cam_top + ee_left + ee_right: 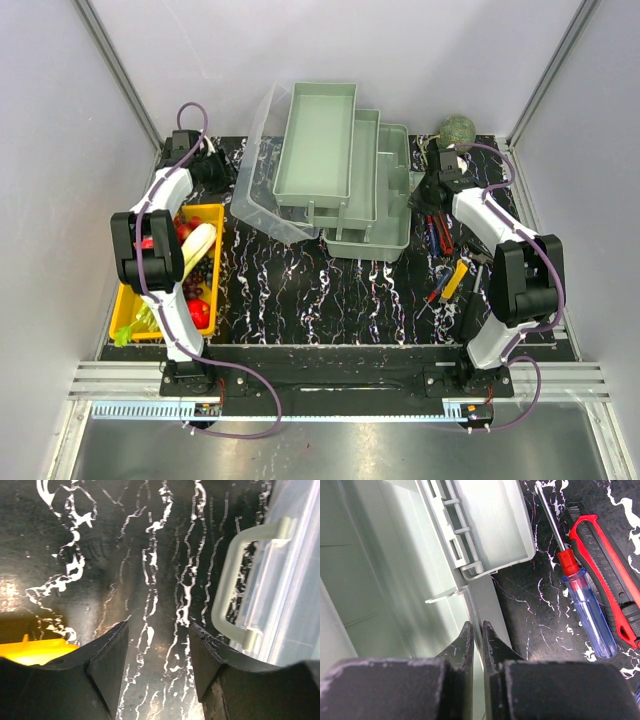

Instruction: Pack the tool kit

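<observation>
The pale grey-green toolbox (400, 195) stands open at the back centre, its fold-out trays (322, 135) stepped up to the left and its translucent lid (258, 190) hanging off the left side. My right gripper (428, 190) is shut on the box's thin right wall (487, 597), one finger inside and one outside (477, 628). My left gripper (212, 167) is open and empty (157, 647), low over the mat just left of the lid's handle (227, 587). A blue-handled screwdriver (585, 607) and a red utility knife (605, 560) lie right of the box.
Several small tools (440, 235), a yellow-handled one (455, 280) and a dark-handled one (472, 300) lie on the mat at the right. A yellow tray of produce (128, 300) stands at the left, its edge in the left wrist view (30, 651). A green ball (457, 130) sits back right.
</observation>
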Motion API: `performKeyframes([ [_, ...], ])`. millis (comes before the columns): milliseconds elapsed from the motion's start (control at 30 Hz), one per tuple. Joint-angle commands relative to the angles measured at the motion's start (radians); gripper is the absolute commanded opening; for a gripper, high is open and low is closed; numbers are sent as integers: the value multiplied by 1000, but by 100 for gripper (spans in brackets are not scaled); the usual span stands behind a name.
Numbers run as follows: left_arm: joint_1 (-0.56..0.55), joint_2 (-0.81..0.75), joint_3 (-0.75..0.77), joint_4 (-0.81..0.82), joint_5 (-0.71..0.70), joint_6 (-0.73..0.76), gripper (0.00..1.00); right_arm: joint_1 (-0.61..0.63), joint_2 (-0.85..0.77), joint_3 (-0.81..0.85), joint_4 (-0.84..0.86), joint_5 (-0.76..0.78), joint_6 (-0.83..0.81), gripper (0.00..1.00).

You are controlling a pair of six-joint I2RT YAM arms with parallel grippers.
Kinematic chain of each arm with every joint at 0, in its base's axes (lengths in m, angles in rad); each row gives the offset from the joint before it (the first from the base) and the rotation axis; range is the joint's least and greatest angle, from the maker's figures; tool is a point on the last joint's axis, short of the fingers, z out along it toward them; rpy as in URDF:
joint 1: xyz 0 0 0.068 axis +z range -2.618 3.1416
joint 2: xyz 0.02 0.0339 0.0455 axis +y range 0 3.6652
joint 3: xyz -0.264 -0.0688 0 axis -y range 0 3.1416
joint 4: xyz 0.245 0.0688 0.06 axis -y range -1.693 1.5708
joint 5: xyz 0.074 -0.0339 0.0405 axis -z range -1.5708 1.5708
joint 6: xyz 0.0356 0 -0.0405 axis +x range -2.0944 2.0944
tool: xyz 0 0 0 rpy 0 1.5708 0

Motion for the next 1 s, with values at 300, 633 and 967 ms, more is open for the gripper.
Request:
performKeyframes([
  [300, -44, 65, -29, 37, -119, 46, 43, -46, 86, -33, -19, 3, 37, 11],
  [633, -56, 92, -32, 57, -109, 46, 21, -49, 121, -35, 4, -53, 50, 11],
  [967, -44, 13, -27, 35, -296, 18, 20, -48, 103, -16, 7, -54, 20, 12],
])
